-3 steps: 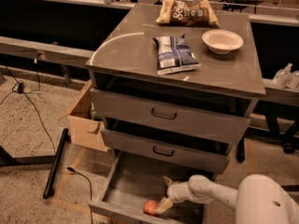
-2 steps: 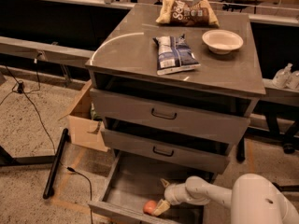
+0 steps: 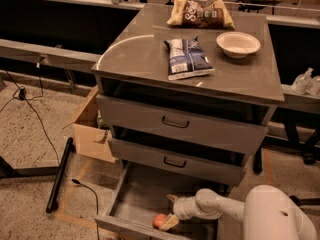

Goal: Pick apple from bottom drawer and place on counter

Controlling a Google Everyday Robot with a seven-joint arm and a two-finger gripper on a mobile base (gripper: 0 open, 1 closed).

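Observation:
The apple (image 3: 159, 220), small and reddish-orange, lies on the floor of the open bottom drawer (image 3: 135, 196) near its front edge. My gripper (image 3: 170, 210) reaches down into the drawer from the lower right. Its fingers are spread, one (image 3: 169, 222) touching the apple's right side, the other (image 3: 172, 198) further back. The apple is not between them. The counter (image 3: 150, 54) is the grey-brown cabinet top above.
On the counter lie a blue snack bag (image 3: 187, 58), a brown chip bag (image 3: 200, 13) and a cream bowl (image 3: 238, 44). Two shut drawers with dark handles (image 3: 175, 123) sit above the open one. A cardboard box (image 3: 90, 129) stands left of the cabinet; cables run over the floor.
My arm has shifted a little to the left and lower inside the drawer, bringing the near finger against the apple. The apple has not moved.

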